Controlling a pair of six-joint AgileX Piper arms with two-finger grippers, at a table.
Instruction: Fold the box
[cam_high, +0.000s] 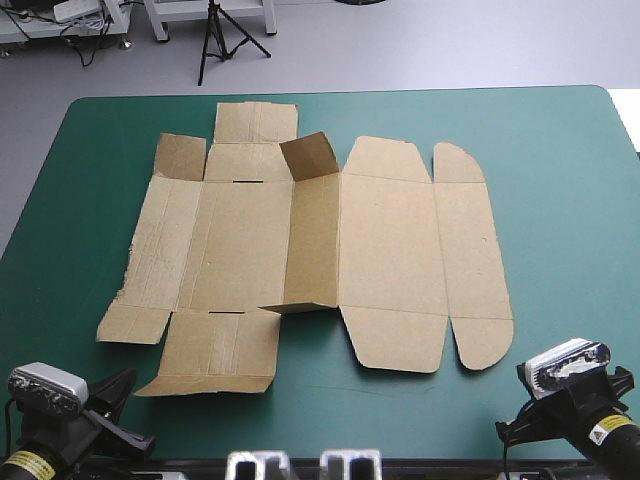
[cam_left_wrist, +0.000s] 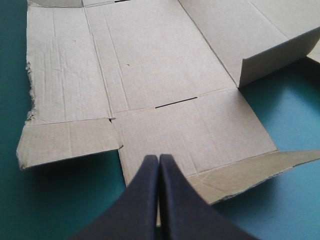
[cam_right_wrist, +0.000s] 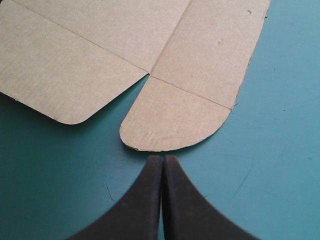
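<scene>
Jaws: left jaws pressed together into one point, right jaws the same, and nothing pinched on either side.
Box: the brown box (cam_high: 300, 250) sprawls open across the teal-green desk (cam_high: 570, 200), nearly all of it flat; folding has barely begun, by the look of it.
Raised parts: one narrow wall (cam_high: 312, 240) in the box's middle tilts up, and the small flap (cam_high: 310, 155) at that wall's far end stands too.
Left side: left jaws hang at the box's near left flap (cam_left_wrist: 200, 140), tips over its near edge. They are likely placed to get under that flap, whose outer edge curls off the desk.
Right side: right jaws sit just short of the box's rounded tab (cam_right_wrist: 175, 117) at its near right corner, well above the desk.
Why so: each arm lines up with a near edge of the box, probably so closed tips can slide beneath thin board.
Watch for: flat board offers no lip, so the box may skid away rather than lift.
</scene>
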